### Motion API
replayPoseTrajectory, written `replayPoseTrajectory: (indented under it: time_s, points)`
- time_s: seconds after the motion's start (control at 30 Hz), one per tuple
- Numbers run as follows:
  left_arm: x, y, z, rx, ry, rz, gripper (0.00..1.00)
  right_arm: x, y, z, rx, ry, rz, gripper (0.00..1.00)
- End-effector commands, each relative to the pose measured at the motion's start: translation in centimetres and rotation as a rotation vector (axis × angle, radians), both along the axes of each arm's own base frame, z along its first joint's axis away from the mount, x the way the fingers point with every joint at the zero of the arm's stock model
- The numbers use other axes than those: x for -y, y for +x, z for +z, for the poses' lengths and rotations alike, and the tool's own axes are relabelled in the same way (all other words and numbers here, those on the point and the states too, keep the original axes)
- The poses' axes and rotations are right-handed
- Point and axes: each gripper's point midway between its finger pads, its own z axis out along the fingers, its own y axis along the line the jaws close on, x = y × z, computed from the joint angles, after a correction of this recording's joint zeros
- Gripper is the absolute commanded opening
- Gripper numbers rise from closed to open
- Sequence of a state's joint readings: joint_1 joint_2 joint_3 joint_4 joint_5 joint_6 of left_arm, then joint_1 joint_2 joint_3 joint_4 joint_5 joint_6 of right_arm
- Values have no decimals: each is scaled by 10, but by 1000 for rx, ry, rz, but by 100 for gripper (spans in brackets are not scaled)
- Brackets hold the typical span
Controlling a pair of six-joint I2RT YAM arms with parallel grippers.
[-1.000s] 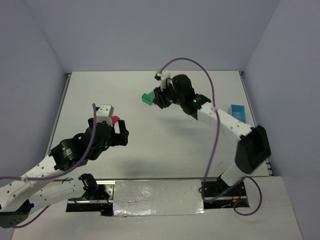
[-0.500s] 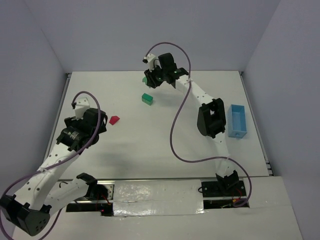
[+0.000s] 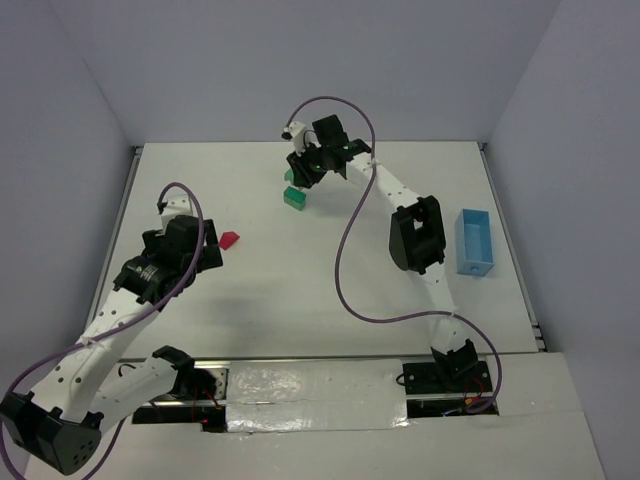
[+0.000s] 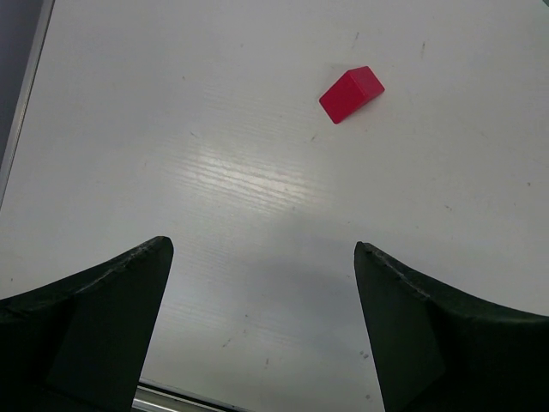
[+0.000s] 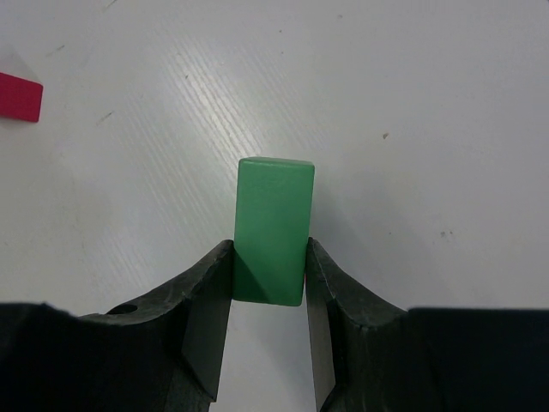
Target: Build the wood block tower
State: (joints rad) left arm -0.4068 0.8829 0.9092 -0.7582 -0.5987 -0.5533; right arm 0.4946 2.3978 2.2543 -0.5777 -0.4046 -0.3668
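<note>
My right gripper is shut on a green block at the far middle of the table. The block also shows in the top view. A second green block lies on the table just in front of it and is hidden in the right wrist view. The red wedge lies on its side at the left; it also shows in the left wrist view and at the right wrist view's left edge. My left gripper is open and empty, just short of the wedge.
A light blue tray stands at the right side of the table, beside the right arm's elbow. The table's left edge rail runs close to the left arm.
The left gripper has pulled back from the red wedge, which stays on the table. The right gripper has come a little nearer, holding its green block behind the one on the table.
</note>
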Motion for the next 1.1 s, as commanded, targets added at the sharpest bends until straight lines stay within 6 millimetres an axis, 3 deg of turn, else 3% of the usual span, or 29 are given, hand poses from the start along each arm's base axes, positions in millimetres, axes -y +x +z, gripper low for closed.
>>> replayPoseTrajectory:
  time_s: [0.0, 0.3, 0.87, 1.07]
  points:
    - [8, 7, 2, 15, -17, -45, 100, -14, -2, -6, 15, -7, 44, 10]
    - [10, 8, -1, 8, -19, -60, 99, -18, -1, -19, 11, -31, 40, 12]
    - [15, 8, -3, 1, -26, -81, 100, -11, 4, 1, 32, -4, 15, 12]
    - [18, 8, -5, -7, -26, -94, 100, -11, 3, 0, 28, -1, 20, 13]
